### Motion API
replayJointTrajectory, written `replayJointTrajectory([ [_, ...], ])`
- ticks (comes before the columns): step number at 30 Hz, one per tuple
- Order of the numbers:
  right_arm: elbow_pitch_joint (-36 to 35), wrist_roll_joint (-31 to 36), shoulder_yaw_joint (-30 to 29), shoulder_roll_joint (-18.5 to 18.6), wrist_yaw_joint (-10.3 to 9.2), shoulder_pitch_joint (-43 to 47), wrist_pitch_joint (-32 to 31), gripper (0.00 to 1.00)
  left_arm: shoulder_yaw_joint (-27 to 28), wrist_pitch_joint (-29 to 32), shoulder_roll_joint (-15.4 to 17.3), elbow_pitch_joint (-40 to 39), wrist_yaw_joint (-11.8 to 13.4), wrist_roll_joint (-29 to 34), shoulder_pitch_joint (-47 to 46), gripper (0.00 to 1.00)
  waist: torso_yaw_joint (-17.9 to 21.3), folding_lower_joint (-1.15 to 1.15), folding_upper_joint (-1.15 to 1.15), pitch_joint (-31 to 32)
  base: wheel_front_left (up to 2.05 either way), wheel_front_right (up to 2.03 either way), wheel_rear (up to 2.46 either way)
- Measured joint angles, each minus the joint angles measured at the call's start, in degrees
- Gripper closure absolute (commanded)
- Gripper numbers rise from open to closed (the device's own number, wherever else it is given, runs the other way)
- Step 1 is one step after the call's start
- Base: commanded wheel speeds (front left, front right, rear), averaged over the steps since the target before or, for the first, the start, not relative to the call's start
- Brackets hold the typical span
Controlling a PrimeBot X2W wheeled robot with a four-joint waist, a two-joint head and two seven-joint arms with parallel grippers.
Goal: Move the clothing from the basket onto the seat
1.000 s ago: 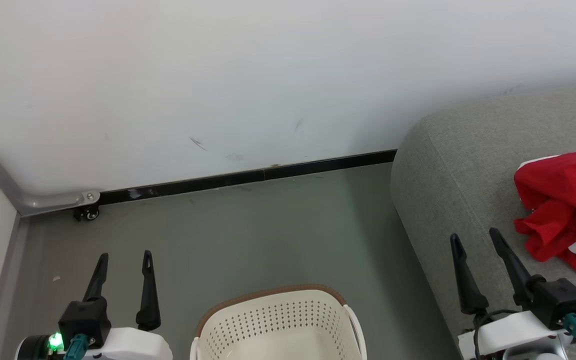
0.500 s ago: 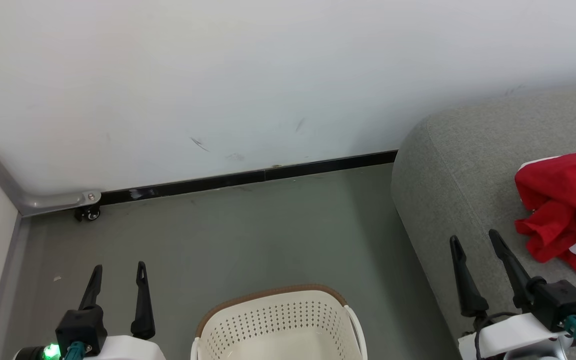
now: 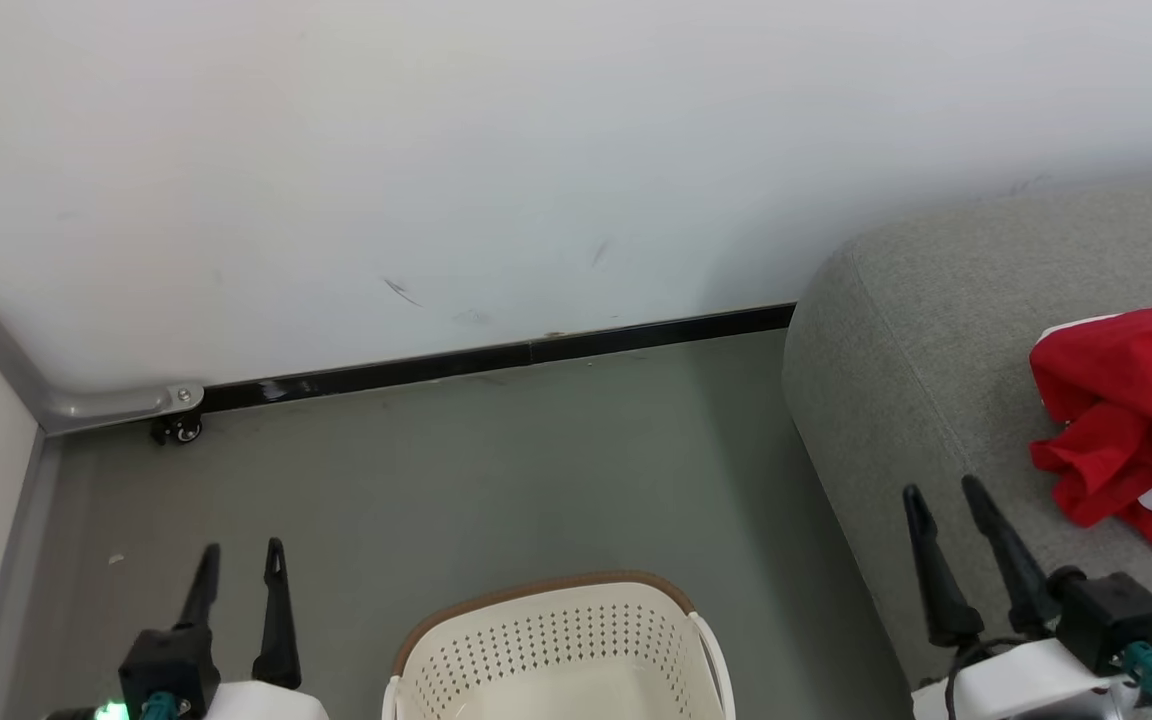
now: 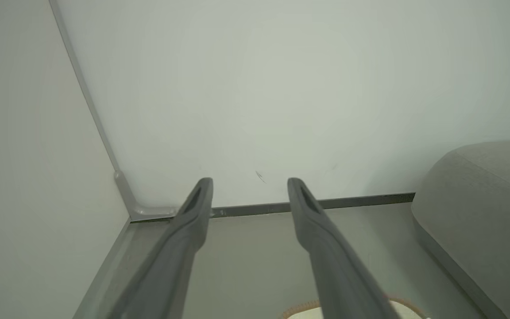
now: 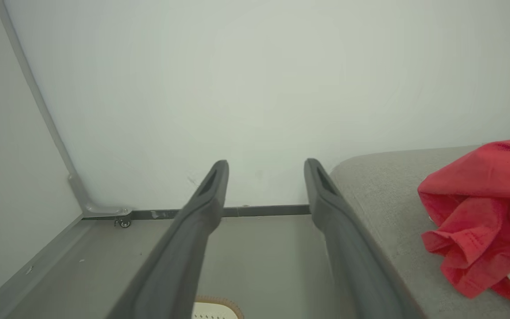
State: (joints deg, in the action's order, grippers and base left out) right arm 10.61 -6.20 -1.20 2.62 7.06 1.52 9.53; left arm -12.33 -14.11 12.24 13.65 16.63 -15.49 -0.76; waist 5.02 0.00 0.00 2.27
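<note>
The cream-white basket [image 3: 556, 640] with its brown rim stands on the floor at the bottom middle of the head view; the part of its inside that shows is bare. The red clothing [image 3: 1126, 410] lies crumpled on the grey seat [image 3: 896, 350] at the right. My left gripper [image 3: 242, 548] hangs open over the floor to the left of the basket, holding nothing. Over the seat's near edge, left of the clothing, my right gripper [image 3: 941, 487] is open and holds nothing. The right wrist view has the right gripper [image 5: 266, 163] apart from the clothing [image 5: 481, 212]. In the left wrist view the left gripper [image 4: 250, 181] points at the wall.
A white wall with a black baseboard [image 3: 496, 355] closes the far side. A grey metal rail with a small caster [image 3: 176, 428] runs down the left corner. Grey-green floor [image 3: 496, 460] lies between the basket and the wall.
The left gripper has drawn back toward the bottom of the head view. The right gripper has drawn back a little too. Both pairs of fingers stand slightly closer together.
</note>
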Motion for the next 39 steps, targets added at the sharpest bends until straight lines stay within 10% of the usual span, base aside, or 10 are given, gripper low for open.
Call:
replayJointTrajectory([
  [23, 4.02, -15.52, -1.08, -0.48, -0.01, 1.68, -2.59, 1.0, 3.16, 4.6, -3.2, 3.36, -3.86, -13.73, 1.85, 1.0, -0.64, 0.03, 0.0, -0.26, 0.0, 0.0, 0.0],
  [39, 3.91, -29.88, -2.2, -0.49, -0.01, 0.57, -5.61, 1.0, 6.27, 8.32, -4.41, 3.08, -8.04, -26.64, 1.59, 1.0, -1.78, 0.82, 0.0, -0.18, 0.0, 0.0, 0.0],
])
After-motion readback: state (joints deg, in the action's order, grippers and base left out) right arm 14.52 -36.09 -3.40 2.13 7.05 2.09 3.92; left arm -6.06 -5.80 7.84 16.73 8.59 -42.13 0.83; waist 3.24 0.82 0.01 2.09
